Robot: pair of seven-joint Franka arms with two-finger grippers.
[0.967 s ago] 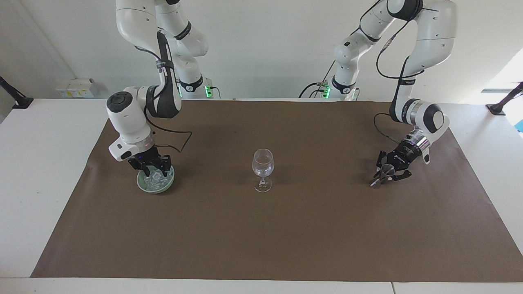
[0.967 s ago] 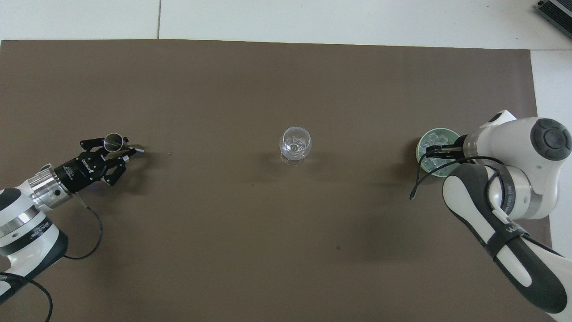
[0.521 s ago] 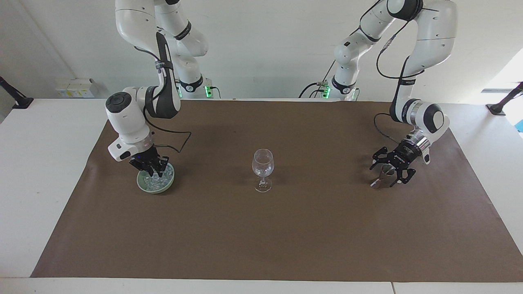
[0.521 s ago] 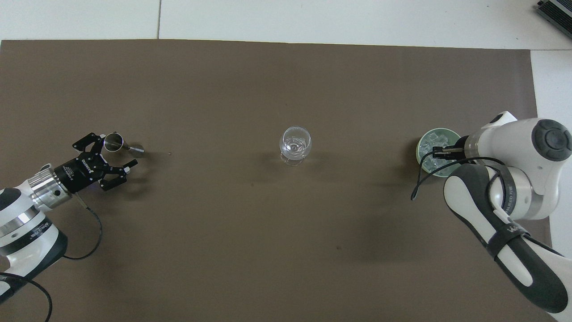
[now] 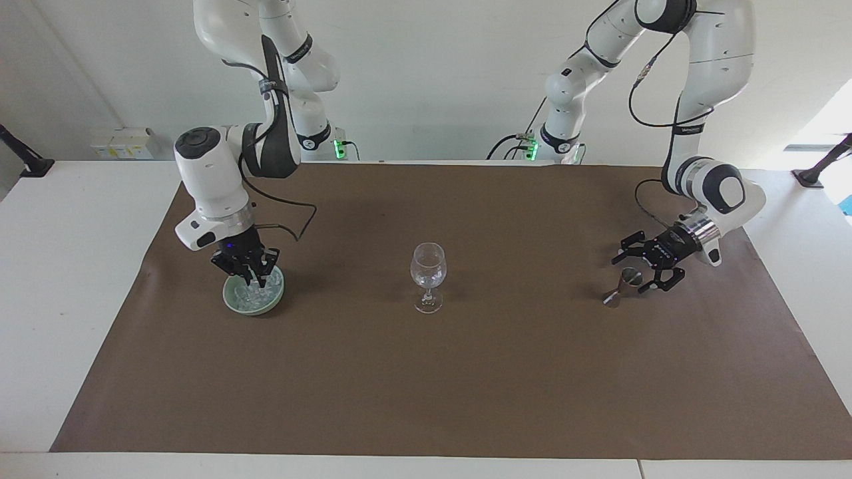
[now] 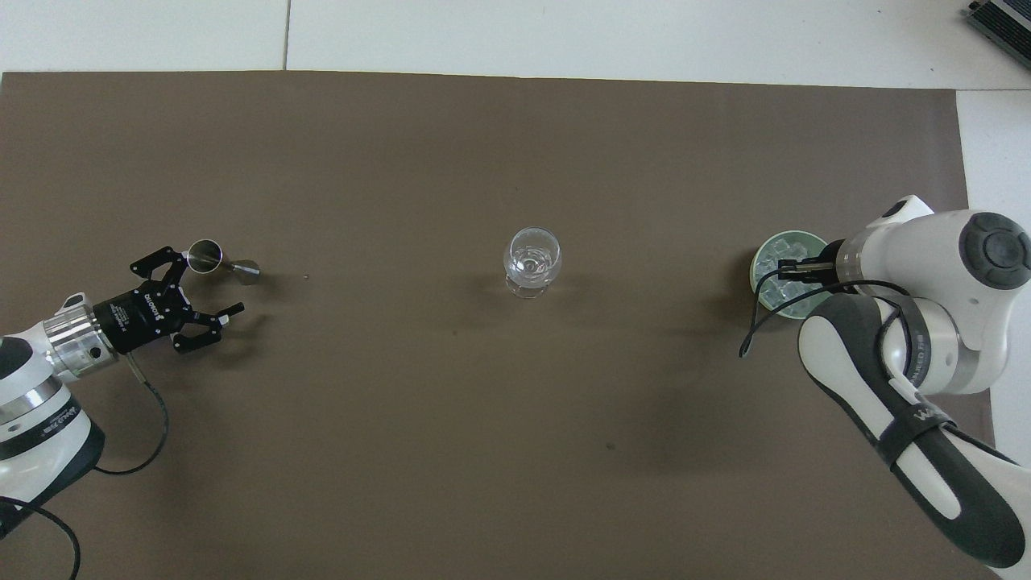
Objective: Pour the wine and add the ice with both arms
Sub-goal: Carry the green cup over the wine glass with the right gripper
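Left gripper spread wide and empty, hanging low over the brown mat toward the left arm's end of the table, just beside a small steel jigger. Jigger on the mat, apart from both fingers, gripped by nothing.

Right gripper pressed together, pointing down over a pale green bowl toward the right arm's end. Fingertips at the heap of ice in that bowl (whether a chunk is pinched between them cannot be told).

Between the two, mid-mat, a stemmed wine glass, upright, well apart from both grippers, bowl and jigger. Clear glints low in the glass; ice or plain reflection, cannot tell.

Jigger, glass and bowl roughly in one row across the mat. Farther out, bare brown mat, then the white table.
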